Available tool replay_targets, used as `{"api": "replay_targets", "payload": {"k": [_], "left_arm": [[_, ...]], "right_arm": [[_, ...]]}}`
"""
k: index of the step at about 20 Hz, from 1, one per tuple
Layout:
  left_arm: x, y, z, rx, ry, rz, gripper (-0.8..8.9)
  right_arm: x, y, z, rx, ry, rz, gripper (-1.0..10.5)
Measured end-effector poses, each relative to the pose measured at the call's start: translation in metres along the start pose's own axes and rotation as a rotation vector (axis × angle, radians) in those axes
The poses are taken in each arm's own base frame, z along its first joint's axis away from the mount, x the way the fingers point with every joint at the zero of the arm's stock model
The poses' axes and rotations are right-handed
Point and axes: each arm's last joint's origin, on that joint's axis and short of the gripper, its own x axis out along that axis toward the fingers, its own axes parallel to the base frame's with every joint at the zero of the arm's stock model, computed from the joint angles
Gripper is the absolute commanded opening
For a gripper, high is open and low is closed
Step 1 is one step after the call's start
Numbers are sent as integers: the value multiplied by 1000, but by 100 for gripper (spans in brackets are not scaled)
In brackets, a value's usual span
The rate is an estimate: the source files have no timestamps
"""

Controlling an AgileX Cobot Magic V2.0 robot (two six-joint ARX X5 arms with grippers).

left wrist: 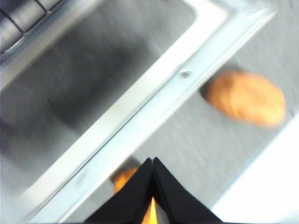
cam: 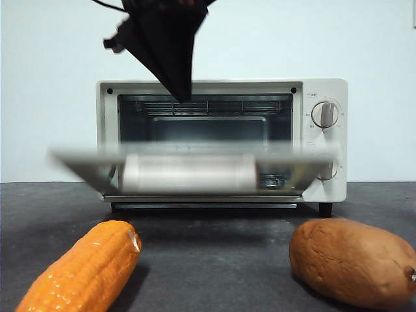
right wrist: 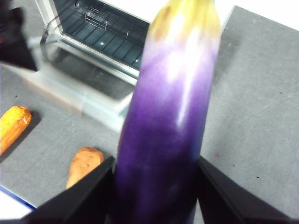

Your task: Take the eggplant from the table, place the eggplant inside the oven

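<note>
Two arms share the work here, and their roles explain how each is placed. The right gripper (right wrist: 154, 186) is clenched on the glossy dark purple eggplant (right wrist: 170, 121), its black jaws pressing on either flank of the thick lower body so the long fruit stands out from the wrist camera with its pale yellow-green end farthest away. The eggplant is off the flat dark grey speckled table (right wrist: 252, 102) and held well back from the cream-white boxy toaster oven (right wrist: 96, 35), which lies toward 10 o'clock in the right wrist view. Holding it clear seems sensible — the way in has to be open first.

The left gripper (cam: 179, 88) hangs above the oven (cam: 325, 162) in the front view, its dark tip near the top edge of the opening at 12 o'clock. In the left wrist view its jaws (left wrist: 153, 186) are pressed together with nothing between them. The glass door with its beige bar handle (cam: 188, 172) is blurred and is only part-way down, so it looks to be swinging — likely the reason the left arm is there.

The orange corn cob (cam: 84, 273) at 7 o'clock and the brown sweet potato (cam: 354, 260) at 5 o'clock lie on the table in front of the oven, apart from each other, leaving a lane between them. The eggplant is not yet inside; the wire rack (cam: 205, 107) shows bare.
</note>
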Motion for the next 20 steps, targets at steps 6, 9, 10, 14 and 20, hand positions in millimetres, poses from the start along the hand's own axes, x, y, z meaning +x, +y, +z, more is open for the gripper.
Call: {"api": "replay_targets", "payload": {"k": [6, 9, 10, 14, 20], "left_arm": [[-58, 1, -14, 0, -214, 138, 6], [-71, 12, -24, -49, -317, 182, 6], [-70, 17, -31, -73, -328, 189, 6], [-47, 44, -64, -189, -351, 234, 6], [-7, 79, -128, -380, -409, 308, 6]], "right_arm": [[10, 9, 6, -34, 44, 18, 170], [22, 18, 11, -106, 94, 31, 170], [28, 23, 14, -143, 118, 42, 170], [59, 48, 32, -258, 121, 51, 169], [132, 93, 56, -452, 140, 46, 169]]}}
